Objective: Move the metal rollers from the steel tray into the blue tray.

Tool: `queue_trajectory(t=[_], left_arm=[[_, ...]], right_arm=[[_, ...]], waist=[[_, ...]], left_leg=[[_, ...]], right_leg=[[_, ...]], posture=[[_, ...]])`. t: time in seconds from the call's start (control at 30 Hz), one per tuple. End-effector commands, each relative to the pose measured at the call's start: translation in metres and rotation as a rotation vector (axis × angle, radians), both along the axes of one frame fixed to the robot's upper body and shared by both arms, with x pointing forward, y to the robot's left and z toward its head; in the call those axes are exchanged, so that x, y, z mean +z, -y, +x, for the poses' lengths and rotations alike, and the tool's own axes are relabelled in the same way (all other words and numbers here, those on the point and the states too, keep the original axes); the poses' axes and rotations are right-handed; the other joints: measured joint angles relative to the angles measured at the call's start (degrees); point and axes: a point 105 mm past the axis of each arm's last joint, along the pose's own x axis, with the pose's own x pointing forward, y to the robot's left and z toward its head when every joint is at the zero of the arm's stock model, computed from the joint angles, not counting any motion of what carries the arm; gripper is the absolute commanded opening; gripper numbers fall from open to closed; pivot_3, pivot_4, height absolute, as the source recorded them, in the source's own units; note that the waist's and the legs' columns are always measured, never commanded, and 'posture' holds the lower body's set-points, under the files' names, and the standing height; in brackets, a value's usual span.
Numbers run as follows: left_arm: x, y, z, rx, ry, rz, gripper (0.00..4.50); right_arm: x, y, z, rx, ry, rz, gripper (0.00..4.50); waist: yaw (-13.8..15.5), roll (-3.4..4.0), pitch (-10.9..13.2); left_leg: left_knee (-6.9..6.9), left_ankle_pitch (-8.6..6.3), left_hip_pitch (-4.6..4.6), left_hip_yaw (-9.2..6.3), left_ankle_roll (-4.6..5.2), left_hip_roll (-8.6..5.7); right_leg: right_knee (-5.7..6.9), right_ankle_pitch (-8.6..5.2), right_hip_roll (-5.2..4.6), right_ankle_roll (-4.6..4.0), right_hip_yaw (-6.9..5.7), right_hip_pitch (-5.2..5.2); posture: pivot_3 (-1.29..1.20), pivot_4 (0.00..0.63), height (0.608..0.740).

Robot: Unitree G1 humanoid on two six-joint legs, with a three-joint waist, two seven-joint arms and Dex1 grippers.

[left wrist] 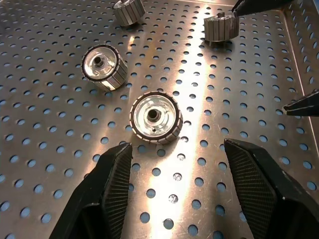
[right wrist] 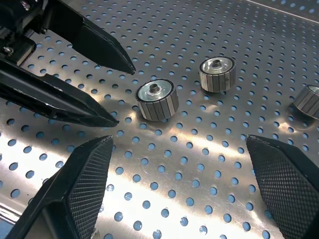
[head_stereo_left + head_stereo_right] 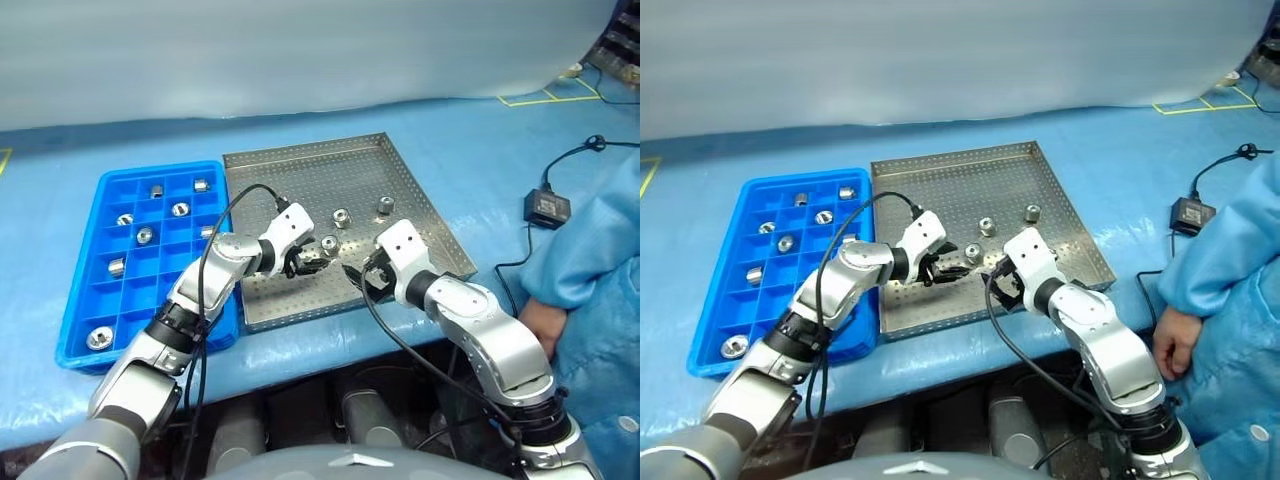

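The steel tray [image 3: 300, 165] lies in the middle of the blue-covered table, with several metal rollers on its perforated floor, among them one at mid-tray [image 3: 341, 217] and another [image 3: 385, 205] to its right. My left gripper [image 1: 177, 146] is open low over the tray floor, and a roller [image 1: 155, 117] lies just beyond its fingertips. Facing it from the right, my right gripper [image 2: 179, 142] is open too, with that same roller [image 2: 157, 99] ahead of it. Nothing is between either pair of fingers. To the left, the blue tray [image 3: 85, 300] holds several rollers in separate compartments.
A person in a blue garment stands at the table's right edge, one hand [image 3: 540, 325] resting near the front corner. A black adapter [image 3: 547, 207] with its cable lies right of the steel tray. The two grippers' fingertips are close together.
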Motion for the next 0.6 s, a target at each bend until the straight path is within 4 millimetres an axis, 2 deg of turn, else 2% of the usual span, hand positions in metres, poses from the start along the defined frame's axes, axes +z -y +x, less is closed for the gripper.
queue_trajectory(t=[0.03, 0.2, 0.47, 0.53, 0.57, 0.6], left_arm=[[0.011, 0.008, 0.008, -0.020, 0.049, -0.004, 3.18], [0.006, 0.008, 0.023, 0.061, 0.076, 0.044, 3.18], [-0.005, 0.013, 0.024, 0.057, 0.060, 0.063, 3.18], [-0.005, 0.013, 0.024, 0.063, 0.056, 0.054, 2.81], [-0.003, 0.013, 0.023, 0.063, 0.059, 0.051, 2.77], [-0.002, 0.013, 0.023, 0.060, 0.063, 0.049, 2.31]], right_arm=[[0.006, -0.002, 0.001, 0.002, 0.039, 0.004, 4.50], [0.006, -0.003, 0.002, 0.000, 0.042, 0.004, 4.50], [0.007, -0.004, 0.005, 0.002, 0.053, 0.007, 4.50], [0.007, -0.004, 0.005, 0.002, 0.054, 0.008, 4.50], [0.007, -0.005, 0.005, 0.002, 0.054, 0.009, 4.50], [0.007, -0.005, 0.005, 0.002, 0.054, 0.010, 4.50]], waist=[[-0.49, 0.00, 0.00], [-1.84, 0.00, 0.00], [-2.97, 0.00, 0.00], [-3.05, 0.00, 0.00], [-3.10, 0.00, 0.00], [-3.15, 0.00, 0.00]], left_leg=[[0.00, 0.00, 0.00, 0.00, 0.00, 0.00], [-0.01, 0.00, 0.02, -0.03, 0.00, -0.03], [-0.02, 0.00, 0.03, -0.04, 0.01, -0.03], [-0.02, 0.00, 0.03, -0.04, 0.01, -0.04], [-0.02, 0.00, 0.02, -0.04, 0.01, -0.04], [-0.02, 0.00, 0.03, -0.03, 0.01, -0.05]], right_leg=[[0.00, 0.01, 0.00, 0.01, 0.01, 0.00], [-0.01, 0.03, 0.00, 0.07, 0.09, 0.01], [0.00, 0.06, 0.01, 0.12, 0.13, 0.01], [0.00, 0.07, 0.01, 0.14, 0.15, 0.01], [-0.01, 0.07, 0.00, 0.14, 0.15, 0.01], [-0.01, 0.08, 0.00, 0.15, 0.17, 0.01]], posture=[[-0.27, 0.150, 0.740], [-0.27, 0.150, 0.740], [-0.27, 0.150, 0.740], [-0.27, 0.150, 0.740], [-0.27, 0.150, 0.740], [-0.27, 0.150, 0.740]])
